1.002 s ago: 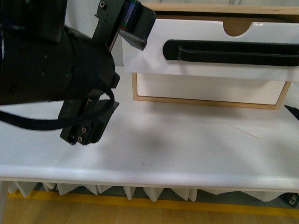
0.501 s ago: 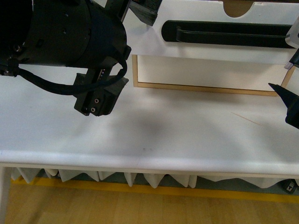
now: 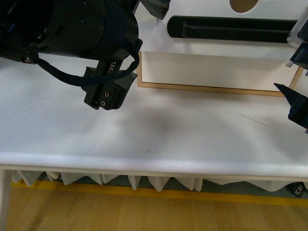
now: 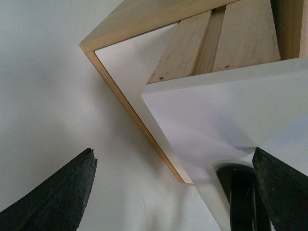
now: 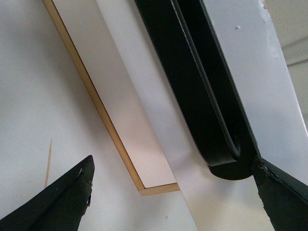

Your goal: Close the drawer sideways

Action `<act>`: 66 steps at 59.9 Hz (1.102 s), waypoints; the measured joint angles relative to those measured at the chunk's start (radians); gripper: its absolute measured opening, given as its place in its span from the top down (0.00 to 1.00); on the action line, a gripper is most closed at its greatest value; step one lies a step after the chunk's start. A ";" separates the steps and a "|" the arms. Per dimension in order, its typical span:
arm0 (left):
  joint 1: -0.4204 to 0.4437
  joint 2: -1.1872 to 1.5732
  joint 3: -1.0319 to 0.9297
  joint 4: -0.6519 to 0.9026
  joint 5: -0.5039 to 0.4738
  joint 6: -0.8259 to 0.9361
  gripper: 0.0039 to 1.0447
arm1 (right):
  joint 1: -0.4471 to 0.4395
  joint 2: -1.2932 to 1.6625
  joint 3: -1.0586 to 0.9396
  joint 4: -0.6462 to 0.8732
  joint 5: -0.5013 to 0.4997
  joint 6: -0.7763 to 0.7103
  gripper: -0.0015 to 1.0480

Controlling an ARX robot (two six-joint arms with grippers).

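White-fronted drawer (image 3: 216, 48) stands pulled out of the wood cabinet (image 3: 211, 88), left gripper (image 4: 173, 159) and right gripper (image 5: 173, 162) both spread near its ends; an uneven sideways push would probably skew and jam it.

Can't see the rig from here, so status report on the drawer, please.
Left gripper open, by drawer corner. Right gripper open, near handle end. Drawer pulled out of cabinet. Nothing seen blocking it.

In front of the drawer (image 3: 211, 50), the worktop (image 3: 183, 134) lies open for passage. The left arm (image 3: 82, 29) crowds the drawer's left end; the right hand (image 3: 294, 103) hangs by its right end.
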 joint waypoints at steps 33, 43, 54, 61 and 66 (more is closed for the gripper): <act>0.017 0.068 0.100 -0.024 0.016 0.006 0.05 | -0.040 0.145 0.165 -0.021 -0.028 0.012 0.09; 0.019 0.095 0.130 -0.029 0.027 0.005 0.05 | -0.051 0.179 0.210 -0.029 -0.037 0.011 0.09; 0.019 0.135 0.173 -0.035 0.042 0.003 0.05 | -0.059 0.211 0.246 -0.031 -0.040 0.011 0.09; 0.019 0.164 0.208 -0.042 0.049 0.004 0.05 | -0.061 0.229 0.267 -0.032 -0.040 0.011 0.09; 0.019 0.188 0.235 -0.050 0.053 0.003 0.05 | -0.066 0.245 0.286 -0.034 -0.041 0.010 0.09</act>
